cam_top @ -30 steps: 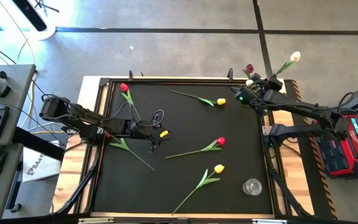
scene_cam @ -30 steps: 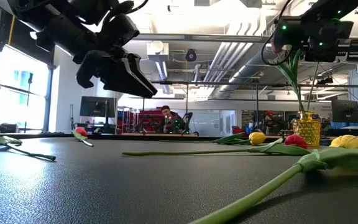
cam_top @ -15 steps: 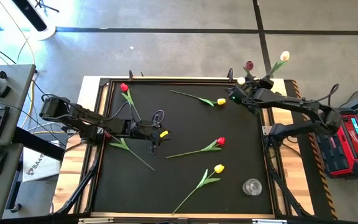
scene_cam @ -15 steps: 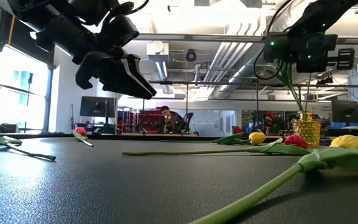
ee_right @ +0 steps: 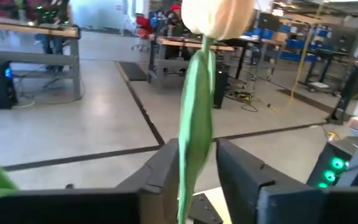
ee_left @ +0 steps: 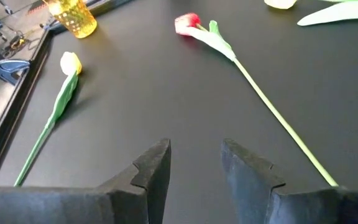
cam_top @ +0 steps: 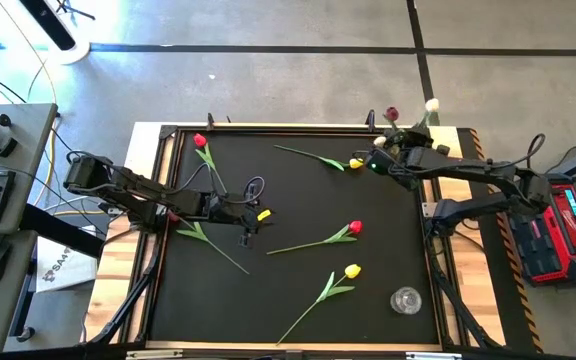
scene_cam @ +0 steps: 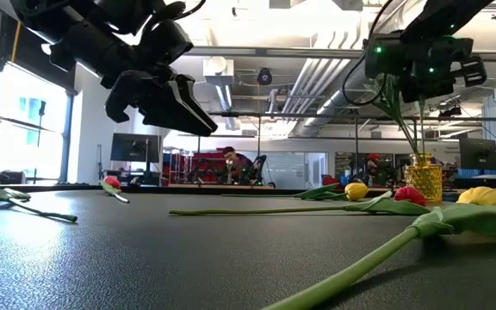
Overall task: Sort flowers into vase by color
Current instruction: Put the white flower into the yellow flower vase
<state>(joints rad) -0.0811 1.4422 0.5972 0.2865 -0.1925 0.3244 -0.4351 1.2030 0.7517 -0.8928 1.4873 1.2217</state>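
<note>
We are looking at the right claw (ee_right: 196,149) in the upper right of the high view, by the far right corner of the black mat (cam_top: 298,200). A cream flower (cam_top: 431,104) is standing tall there. In the right wrist view its green stem is running straight up in front of the claw. We cannot tell if the claw is gripping the stem or letting it go. A dark red flower (cam_top: 391,113) is standing just beside the cream one. In the low view both stems are going down into a yellow vase (scene_cam: 424,181) at the right.

The left claw (ee_left: 194,152) is hanging over the left middle of the mat. Its two fingers are spread apart and nothing is between them.

Other flowers are lying flat on the mat. A red flower (cam_top: 200,141) is lying in the upper left. A yellow flower (cam_top: 356,163) is lying at the top, near the right arm. Another red one (cam_top: 355,228) is lying in the middle. Another yellow one (cam_top: 352,271) is lying below it. A clear glass (cam_top: 405,300) is standing in the lower right of the mat.
</note>
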